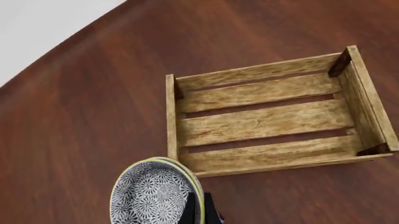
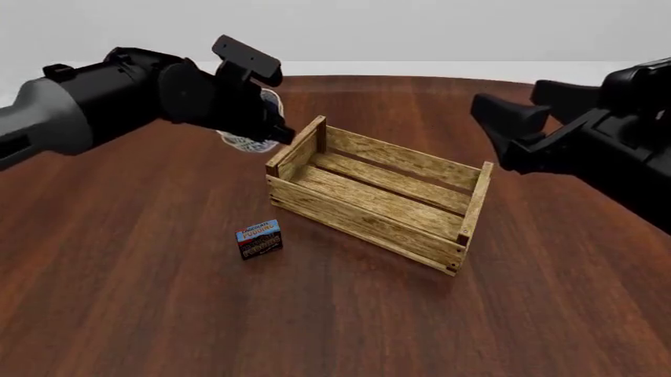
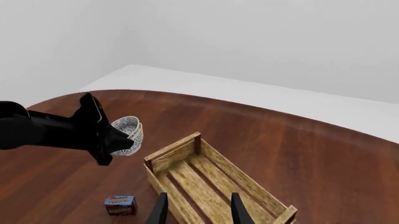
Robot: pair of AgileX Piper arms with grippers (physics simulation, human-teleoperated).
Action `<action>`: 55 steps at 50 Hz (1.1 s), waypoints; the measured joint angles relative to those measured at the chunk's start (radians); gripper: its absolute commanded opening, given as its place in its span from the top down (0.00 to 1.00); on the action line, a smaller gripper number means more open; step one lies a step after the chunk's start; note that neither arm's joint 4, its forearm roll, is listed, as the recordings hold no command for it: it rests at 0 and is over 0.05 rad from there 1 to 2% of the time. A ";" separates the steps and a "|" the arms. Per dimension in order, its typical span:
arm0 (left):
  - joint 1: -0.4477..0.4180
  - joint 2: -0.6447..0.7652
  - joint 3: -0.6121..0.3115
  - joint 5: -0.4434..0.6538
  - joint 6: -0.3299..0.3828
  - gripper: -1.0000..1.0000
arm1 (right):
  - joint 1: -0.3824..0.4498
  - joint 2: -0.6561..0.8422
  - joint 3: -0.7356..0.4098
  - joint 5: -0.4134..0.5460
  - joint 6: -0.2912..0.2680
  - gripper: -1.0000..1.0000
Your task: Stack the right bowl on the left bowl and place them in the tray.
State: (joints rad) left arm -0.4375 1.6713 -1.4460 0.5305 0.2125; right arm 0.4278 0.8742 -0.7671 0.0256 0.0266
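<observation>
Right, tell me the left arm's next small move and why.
Probably carry the stacked bowls sideways over the tray before lowering. The left gripper holds them up beside the tray's end, not above it, and the tray shows nothing inside.

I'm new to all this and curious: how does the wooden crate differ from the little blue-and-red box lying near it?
The wooden crate is far bigger than the blue-and-red box. The crate is open-topped with nothing inside it; the box is closed. The crate is bare light-brown slats with darker corner posts, while the box carries printed colours and lettering too small to read. Both sit on the brown table, apart from each other.
</observation>
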 measured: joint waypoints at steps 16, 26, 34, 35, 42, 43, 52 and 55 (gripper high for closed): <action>-0.053 0.099 -0.111 0.022 0.021 1.00 | -0.038 -0.007 -0.005 0.003 0.007 0.00; -0.077 0.156 -0.166 0.029 0.038 1.00 | -0.070 -0.019 -0.025 0.027 0.014 0.00; -0.093 0.203 -0.206 0.032 0.047 1.00 | -0.086 -0.023 -0.040 0.044 0.018 0.00; -0.095 0.209 -0.212 0.033 0.048 1.00 | -0.087 -0.024 -0.041 0.046 0.019 0.00; -0.109 0.251 -0.258 0.040 0.053 1.00 | -0.099 -0.030 -0.039 0.045 0.025 0.00; -0.110 0.257 -0.264 0.041 0.053 1.00 | -0.100 -0.031 -0.037 0.042 0.026 0.00; -0.127 0.315 -0.330 0.053 0.057 1.00 | -0.114 -0.030 -0.011 0.013 0.035 0.00; -0.133 0.336 -0.353 0.058 0.058 1.00 | -0.119 -0.029 -0.003 0.003 0.037 0.00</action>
State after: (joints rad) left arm -0.5709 2.0074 -1.7995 0.5882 0.2708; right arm 0.3088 0.8451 -0.7697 0.0291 0.0641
